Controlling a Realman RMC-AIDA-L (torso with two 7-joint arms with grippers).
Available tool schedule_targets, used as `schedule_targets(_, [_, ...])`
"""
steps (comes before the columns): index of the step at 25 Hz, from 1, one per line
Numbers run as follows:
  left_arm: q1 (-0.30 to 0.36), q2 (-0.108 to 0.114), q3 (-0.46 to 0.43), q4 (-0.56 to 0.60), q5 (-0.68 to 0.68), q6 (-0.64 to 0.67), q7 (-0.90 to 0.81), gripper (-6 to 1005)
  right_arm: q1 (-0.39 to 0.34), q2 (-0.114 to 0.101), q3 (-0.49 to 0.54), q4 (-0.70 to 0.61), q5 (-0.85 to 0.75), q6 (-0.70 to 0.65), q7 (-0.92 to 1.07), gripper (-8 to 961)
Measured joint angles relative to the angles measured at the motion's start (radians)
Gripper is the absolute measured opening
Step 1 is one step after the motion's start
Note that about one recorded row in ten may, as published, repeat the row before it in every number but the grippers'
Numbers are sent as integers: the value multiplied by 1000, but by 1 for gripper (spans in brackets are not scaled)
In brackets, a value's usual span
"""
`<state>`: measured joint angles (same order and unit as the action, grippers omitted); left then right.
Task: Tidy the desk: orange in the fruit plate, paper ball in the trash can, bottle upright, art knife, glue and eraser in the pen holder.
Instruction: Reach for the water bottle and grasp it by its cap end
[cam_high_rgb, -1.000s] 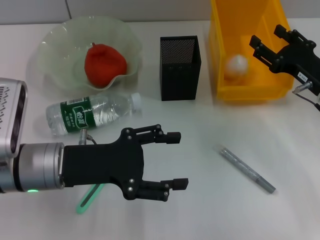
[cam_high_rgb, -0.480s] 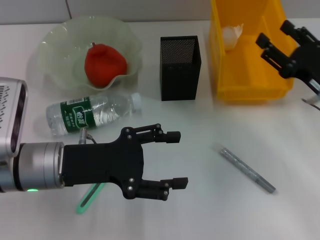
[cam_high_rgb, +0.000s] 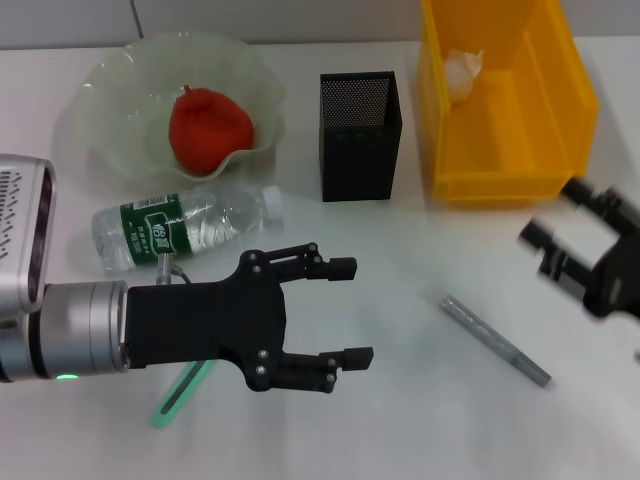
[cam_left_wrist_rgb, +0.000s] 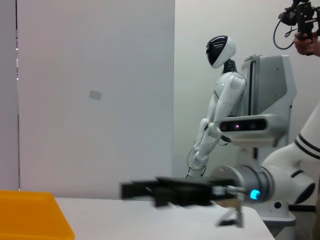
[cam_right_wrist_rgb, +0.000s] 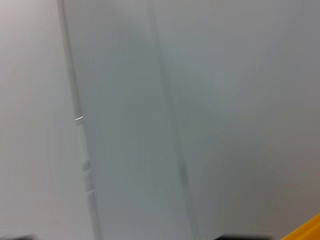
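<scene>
The orange (cam_high_rgb: 210, 128) lies in the glass fruit plate (cam_high_rgb: 110, 70) at the back left. The bottle (cam_high_rgb: 185, 228) lies on its side in front of the plate. The black mesh pen holder (cam_high_rgb: 360, 135) stands in the middle. The paper ball (cam_high_rgb: 462, 68) lies in the far corner of the yellow trash can (cam_high_rgb: 510, 165). The grey art knife (cam_high_rgb: 495, 340) lies at the front right. My left gripper (cam_high_rgb: 352, 311) is open and empty, above the table in front of the bottle. My right gripper (cam_high_rgb: 558, 215) is open and empty, in front of the can and beside the knife.
A green stick-like item (cam_high_rgb: 180, 393) lies partly hidden under my left gripper. No eraser shows. The left wrist view shows the can's corner (cam_left_wrist_rgb: 30, 215) and my right gripper (cam_left_wrist_rgb: 170, 190) farther off. The right wrist view is blurred.
My right gripper has moved from over the trash can toward the front, near the art knife. The paper ball shifted to the can's far corner. The left arm has barely moved.
</scene>
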<state>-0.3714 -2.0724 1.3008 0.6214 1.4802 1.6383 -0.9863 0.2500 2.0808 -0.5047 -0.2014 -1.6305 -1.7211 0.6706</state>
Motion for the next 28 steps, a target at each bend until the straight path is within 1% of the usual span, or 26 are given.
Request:
schedule_targets(3, [0, 0, 0, 0, 0, 0, 0, 832, -13, -2, -1, -3, -102, -28, 34, 722])
schedule_targets(6, [-3, 0, 0, 0, 0, -6, 1, 832, -12, -2, -10, -3, -140, -32, 42, 722])
schedule_targets(8, [-3, 0, 0, 0, 0, -8, 1, 832, 4, -1, -18, -2, -207, -24, 46, 722])
schedule_targets(10, [-4, 0, 0, 0, 0, -14, 1, 832, 12, -1, -18, 0, -224, -11, 48, 721])
schedule_targets(20, [4, 0, -1, 0, 0, -43, 0, 831, 39, 1, -20, 5, -228, 22, 48, 721])
schedule_targets(21, [4, 0, -14, 4, -6, -67, -3, 831, 41, 2, -20, 7, -228, 28, 48, 722])
schedule_targets(24, [3, -1, -22, 8, -11, -76, -6, 831, 53, 3, -20, 23, -228, 48, 48, 722])
schedule_targets(25, [-4, 0, -39, 13, -20, -96, -19, 831, 58, 2, -20, 29, -228, 55, 48, 722])
schedule_targets(27, [-11, 1, -53, 41, -22, -122, -62, 831, 61, 2, -20, 32, -228, 60, 48, 722])
schedule_targets(28, [-13, 1, -54, 104, -14, -172, -141, 831, 64, 2, -20, 35, -229, 68, 48, 722])
